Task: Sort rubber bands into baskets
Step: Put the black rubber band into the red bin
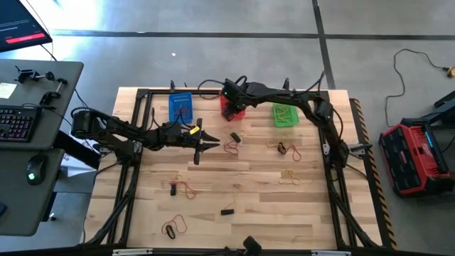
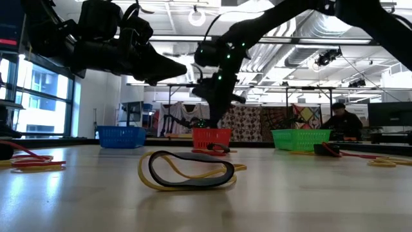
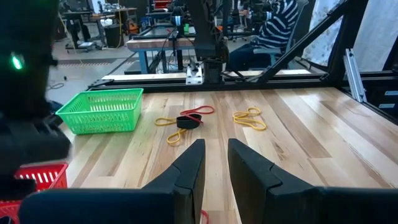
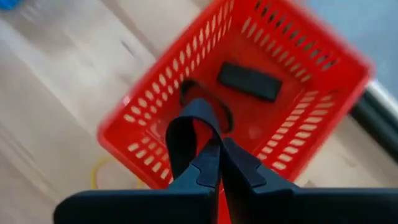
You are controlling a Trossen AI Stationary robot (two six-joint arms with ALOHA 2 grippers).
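Your left claw (image 1: 206,144) hovers mid-desk with its jaws slightly parted, holding nothing; loose rubber bands (image 1: 231,146) lie just to its right. Farther right, your right claw (image 4: 217,155) is pinched on a black band (image 4: 180,134), directly above the red basket (image 4: 298,143), so release drops it inside.

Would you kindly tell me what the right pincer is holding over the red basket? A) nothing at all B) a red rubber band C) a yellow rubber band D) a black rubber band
D: in the right wrist view, the right pincer is shut on a black rubber band, whose loop hangs above the red basket.
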